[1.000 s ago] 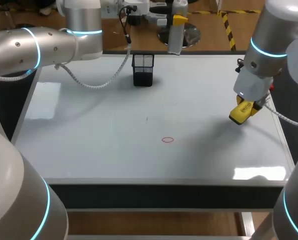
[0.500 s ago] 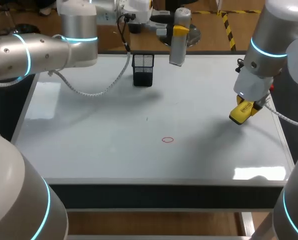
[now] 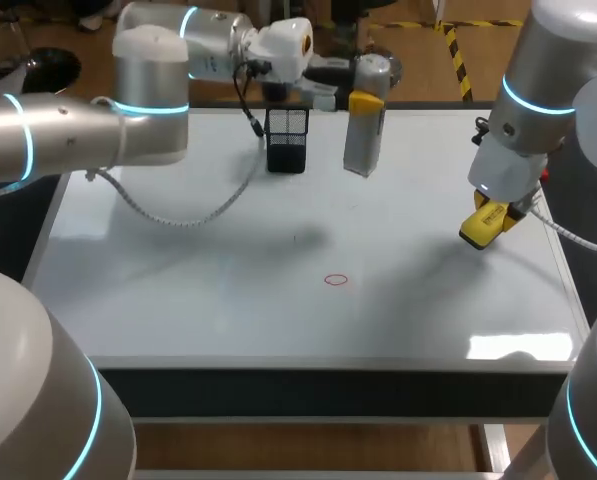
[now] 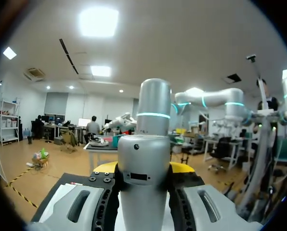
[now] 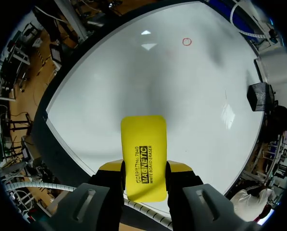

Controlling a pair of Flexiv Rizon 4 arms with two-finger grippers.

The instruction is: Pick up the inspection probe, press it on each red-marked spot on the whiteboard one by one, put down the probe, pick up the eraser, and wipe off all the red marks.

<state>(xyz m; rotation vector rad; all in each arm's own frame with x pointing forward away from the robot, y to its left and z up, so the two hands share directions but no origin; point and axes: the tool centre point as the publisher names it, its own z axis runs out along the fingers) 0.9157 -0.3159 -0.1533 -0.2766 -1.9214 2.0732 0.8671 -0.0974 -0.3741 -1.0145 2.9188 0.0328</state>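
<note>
The inspection probe [image 3: 364, 125], a grey cylinder, hangs upright above the far part of the whiteboard [image 3: 178, 260], just right of the black mesh basket. My left gripper [image 3: 364, 100] is shut on it; in the left wrist view the probe [image 4: 145, 139] fills the space between the left gripper's [image 4: 143, 174] yellow tips. One red circle mark [image 3: 335, 280] lies near the board's middle, also seen as the red mark [image 5: 186, 42] in the right wrist view. My right gripper [image 3: 490, 215] hovers over the board's right side, shut on the yellow eraser [image 3: 478, 230], the same eraser [image 5: 143, 149] held in my right gripper [image 5: 144, 169].
A black mesh basket [image 3: 286, 140] stands at the board's far edge, left of the probe; the basket [image 5: 259, 96] also shows in the right wrist view. The left arm's cable loops over the board's far left. The board's right edge lies close to the eraser.
My left arm has brought the probe from beyond the far edge in over the board, while turning. The right arm and eraser have not moved.
</note>
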